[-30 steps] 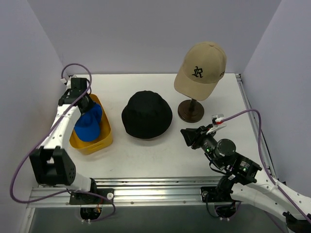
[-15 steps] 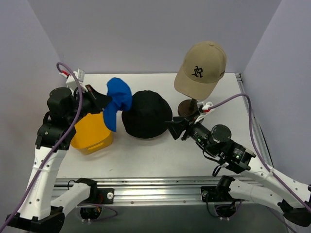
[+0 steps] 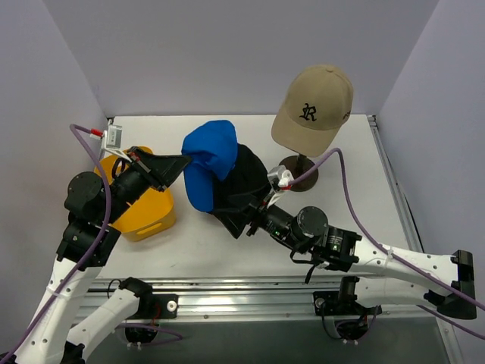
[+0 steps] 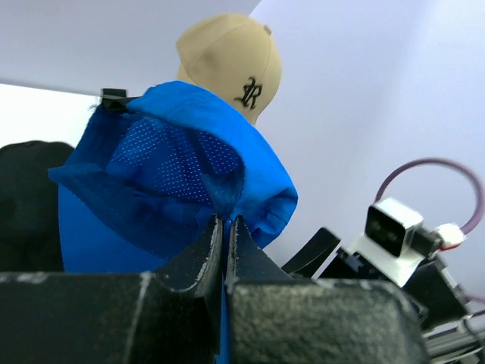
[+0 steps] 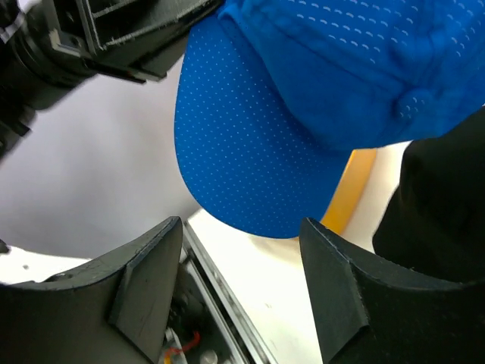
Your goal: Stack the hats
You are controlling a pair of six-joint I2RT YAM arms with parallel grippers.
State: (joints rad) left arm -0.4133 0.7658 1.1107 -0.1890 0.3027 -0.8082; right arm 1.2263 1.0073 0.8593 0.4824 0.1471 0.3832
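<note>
My left gripper (image 3: pixel 182 161) is shut on the bright blue baseball cap (image 3: pixel 208 159) and holds it in the air over the left part of the black bucket hat (image 3: pixel 244 182). The left wrist view shows the jaws pinching the blue fabric (image 4: pixel 174 174), with the tan cap (image 4: pixel 227 57) behind it. My right gripper (image 3: pixel 241 225) is open and empty at the black hat's near edge, just below the blue cap's brim (image 5: pixel 258 167). The black hat shows at the left of that view (image 5: pixel 443 197). The tan baseball cap with the dark logo (image 3: pixel 314 102) sits on a wooden stand.
A yellow plastic tray (image 3: pixel 144 208) sits at the left, partly behind my left arm. The wooden mushroom-shaped stand (image 3: pixel 297 171) is at the back right. Grey walls close the table on three sides. A metal rail runs along the near edge.
My left gripper lifted the blue cap out of the yellow tray and carried it right, over the black hat. My right gripper moved left to the black hat's near edge.
</note>
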